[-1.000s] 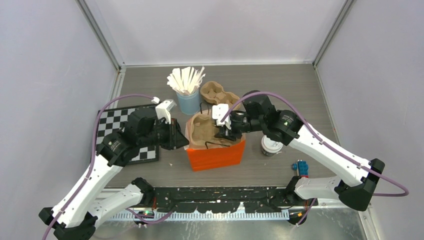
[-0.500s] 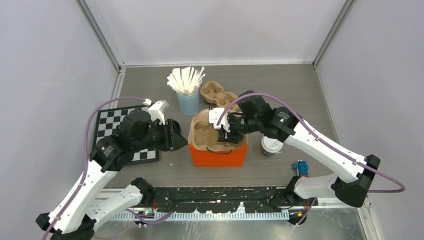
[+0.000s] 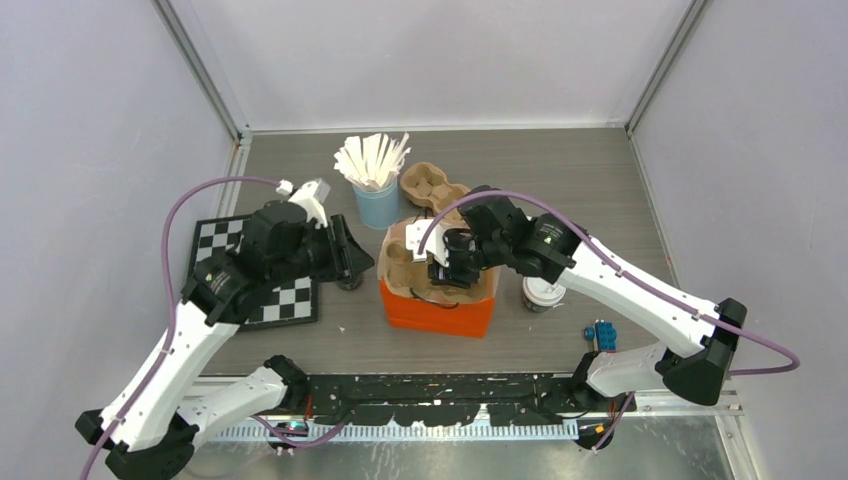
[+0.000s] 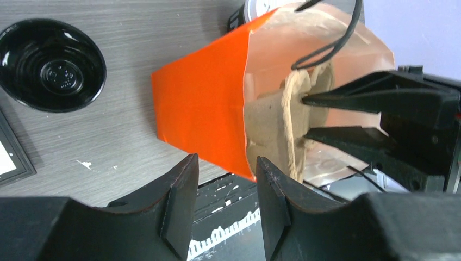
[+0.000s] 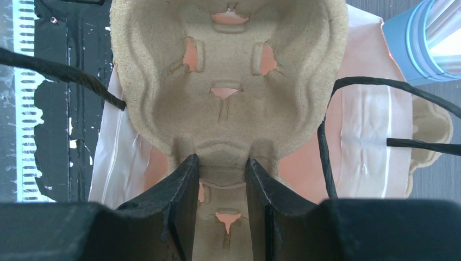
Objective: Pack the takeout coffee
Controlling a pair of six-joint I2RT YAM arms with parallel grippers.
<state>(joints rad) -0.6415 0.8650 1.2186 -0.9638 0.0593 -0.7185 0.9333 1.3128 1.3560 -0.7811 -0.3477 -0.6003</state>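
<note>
A robotics lab test cell: plain lavender walls (image 3: 440, 60), aluminium frame posts (image 3: 200, 70), robot arms (image 3: 190, 345) and a checkerboard panel (image 3: 285, 302) on a grey counter (image 3: 560, 180).

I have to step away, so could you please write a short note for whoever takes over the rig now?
Left gripper: jaws open, empty, beside the orange bag.
Right gripper: shut on the cardboard tray inside the open bag.
Done: tray in the bag.
To do: the lidded coffee cup stands right of the bag, unpacked; a second, black cup stands left of the bag.
</note>
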